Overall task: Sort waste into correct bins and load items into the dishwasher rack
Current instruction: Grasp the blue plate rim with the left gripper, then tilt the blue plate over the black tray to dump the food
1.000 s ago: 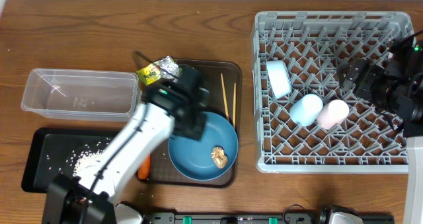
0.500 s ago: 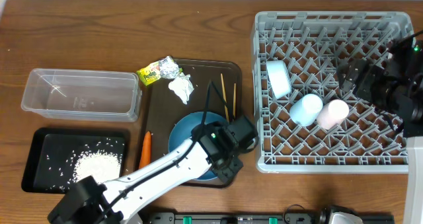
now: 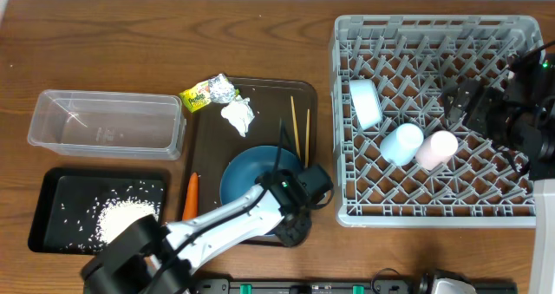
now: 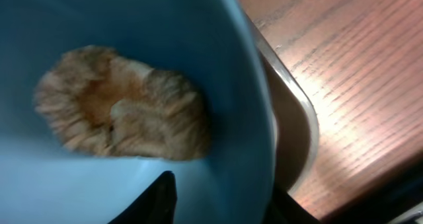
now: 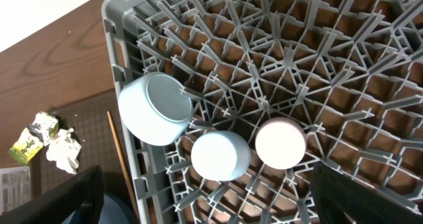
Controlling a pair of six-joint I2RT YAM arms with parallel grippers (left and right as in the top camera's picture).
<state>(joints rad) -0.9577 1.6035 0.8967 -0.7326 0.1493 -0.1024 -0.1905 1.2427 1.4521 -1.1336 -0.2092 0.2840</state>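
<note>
- While the left hand [image 4: 219,201] hangs low over the near right edge of the large blue plate [image 3: 247,173], one dark finger [image 4: 160,199] shows inside the rim. Whether the hand pinches that rim cannot be told.
- The brownish food lump [image 4: 122,121] lies in the plate, just beside that finger.
- The plate sits on the dark-brown serving tray [image 3: 208,147], along with the wooden chopsticks [image 3: 295,125], the crumpled white tissue [image 3: 238,115] and the orange carrot [image 3: 190,197].
- The yellow-green wrapper [image 3: 208,93] rests at the tray's far left corner.
- White rice [image 3: 117,214] lies in the black tray [image 3: 39,212], and the clear tub [image 3: 104,120] stands beyond it on the bench [image 3: 130,42].
- The right hand [image 5: 218,201] hovers over the grey rack [image 3: 434,214], fingers spread wide, gripping nothing.
- The white bowl [image 3: 366,102], light-blue cup [image 3: 402,143] and pink cup [image 3: 436,149] lie in the rack, close together.
</note>
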